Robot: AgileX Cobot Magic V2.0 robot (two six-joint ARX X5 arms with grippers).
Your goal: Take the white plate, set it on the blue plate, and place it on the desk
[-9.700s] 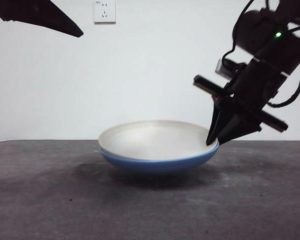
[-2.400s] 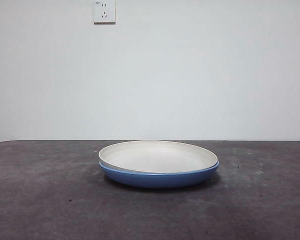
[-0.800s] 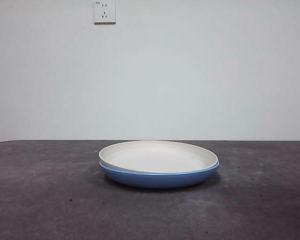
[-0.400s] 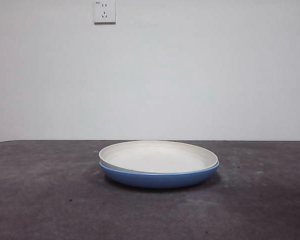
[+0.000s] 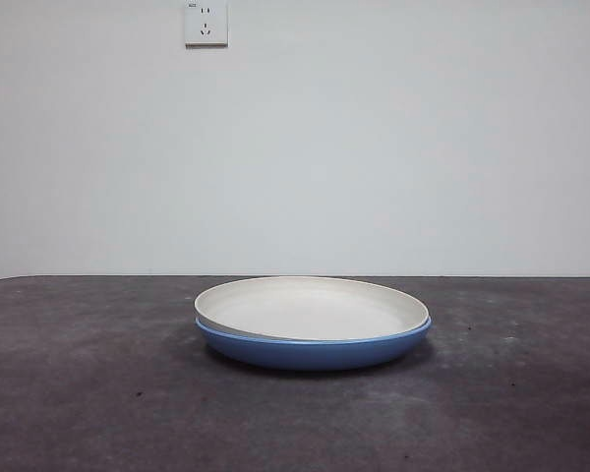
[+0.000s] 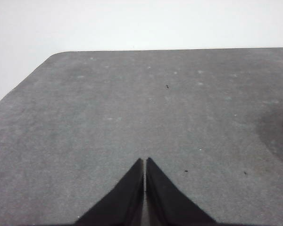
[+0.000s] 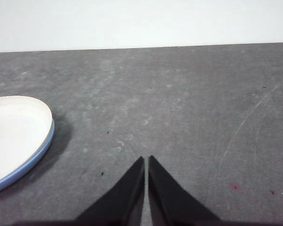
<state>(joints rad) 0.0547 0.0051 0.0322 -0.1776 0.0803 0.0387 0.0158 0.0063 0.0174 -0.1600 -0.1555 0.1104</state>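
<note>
Both of our grippers are drawn back from the plates with nothing in them. Our left gripper (image 6: 145,162) has its two black jaws pressed together to a thin seam, hanging over bare tabletop, and its wrist view shows neither plate. Our right gripper (image 7: 145,160) is likewise closed to a hairline gap and grasps nothing; it sits over open desk well apart from the plates, which show at the side edge of its wrist view. Neither arm appears in the front view.

We see the wide, shallow, round cream-white matte plate (image 5: 315,307) nested inside the wide, shallow, round glossy blue plate (image 5: 310,351), so that only the blue plate's outer wall and a thin band of its rim show beneath the white rim. In the right wrist view the white plate (image 7: 12,132) fills the blue plate (image 7: 30,162), whose rim is visible as a narrow crescent along one side. The stack rests flat on the dark grey-brown mottled matte desk (image 5: 88,393), about midway across the front view, throwing a soft shadow beneath it.

Behind the desk stands a plain white wall (image 5: 393,147) with a white electrical socket plate (image 5: 206,23) set high on it.
</note>
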